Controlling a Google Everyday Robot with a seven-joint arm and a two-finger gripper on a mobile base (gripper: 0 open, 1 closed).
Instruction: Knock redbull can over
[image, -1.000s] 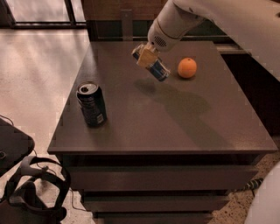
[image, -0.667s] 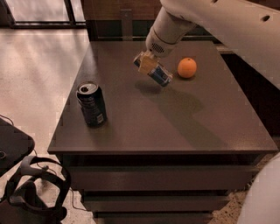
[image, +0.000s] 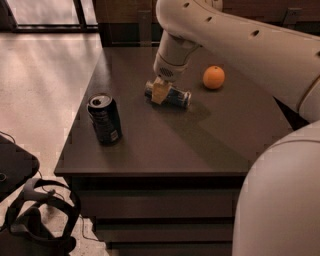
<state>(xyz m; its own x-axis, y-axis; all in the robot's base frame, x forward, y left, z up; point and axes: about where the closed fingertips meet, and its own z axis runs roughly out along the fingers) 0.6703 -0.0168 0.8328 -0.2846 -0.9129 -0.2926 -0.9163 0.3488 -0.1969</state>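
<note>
The redbull can (image: 172, 96), slim with blue and silver panels, lies on its side on the dark table (image: 200, 145), its long axis running left to right, left of the middle at the back. My gripper (image: 159, 91) hangs from the white arm and sits right at the can's left end, covering part of it. The can's right end with the silver top points right and slightly to the front.
A wider dark can (image: 104, 119) with a white label patch stands upright near the table's left front edge. An orange (image: 213, 77) lies at the back right. My white arm fills the right side. Black gear (image: 30, 220) lies on the floor at the lower left.
The redbull can was tilted at the gripper and now lies flat on its side on the table. The gripper has come down with it.
</note>
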